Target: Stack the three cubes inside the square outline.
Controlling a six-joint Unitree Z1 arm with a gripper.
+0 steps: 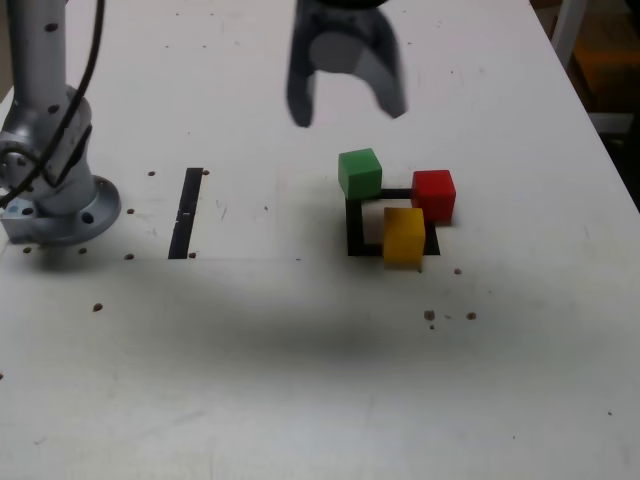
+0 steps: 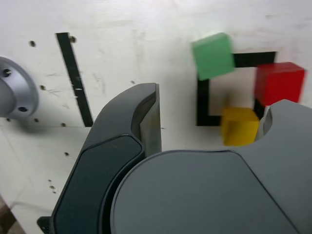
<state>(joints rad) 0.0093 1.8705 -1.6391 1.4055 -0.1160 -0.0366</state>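
Three cubes sit on the edges of the square outline [image 1: 357, 232] [image 2: 203, 105] on the white table. The green cube [image 1: 360, 172] [image 2: 213, 55] covers the outline's far corner on the exterior view's left. Over on the exterior view's right, the red cube [image 1: 434, 194] [image 2: 279, 82] rests on the far corner. The yellow cube [image 1: 404, 235] [image 2: 239, 126] stands on the near side. None is stacked. My gripper [image 1: 349, 112] [image 2: 212, 114] hangs open and empty in the air, behind and above the green cube.
A straight black strip [image 1: 186, 212] [image 2: 73, 78] lies to the exterior view's left of the outline. The arm's grey base [image 1: 55, 195] [image 2: 14, 87] stands at the far left. Small dark specks dot the table, and the table edge runs down the exterior view's right.
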